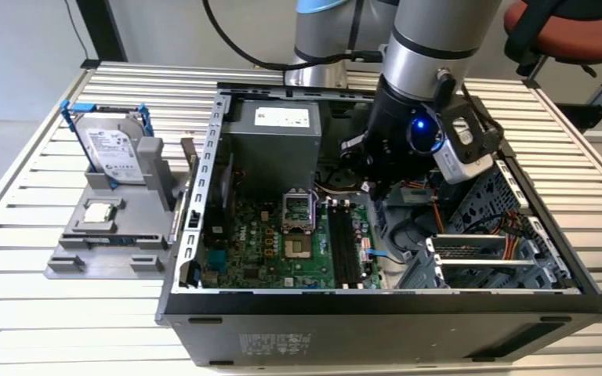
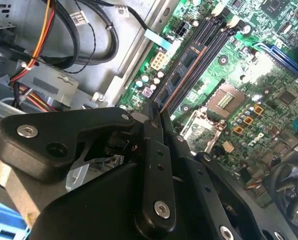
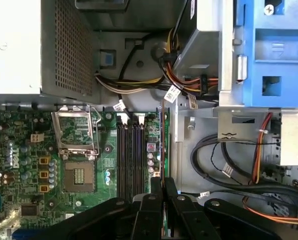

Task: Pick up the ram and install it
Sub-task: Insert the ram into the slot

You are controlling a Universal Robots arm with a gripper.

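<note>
**Ram held over the motherboard.** In both wrist views you see the gripper (image 3: 162,183) closed on the ram (image 3: 161,145) near its middle, its black fingers (image 2: 153,150) pressed flat against the two faces of the stick. The ram stands on edge. In the second wrist view its green face with dark chips (image 2: 182,67) reaches away from the fingertips. It runs parallel to the black memory slots (image 3: 131,150), on the side of them nearest the board's edge. You cannot tell whether its lower edge sits in a slot. The open processor socket (image 3: 79,175) lies on the far side of the slots from the ram.

In the exterior view the arm (image 1: 437,47) reaches down into the open computer case (image 1: 385,309), which stands on the slatted counter (image 1: 71,313). At the exterior view's left, outside the case, a grey stand (image 1: 107,251) carries the hard drive (image 1: 113,153) in its blue bracket, with the square processor chip (image 1: 99,213) just below it.
</note>
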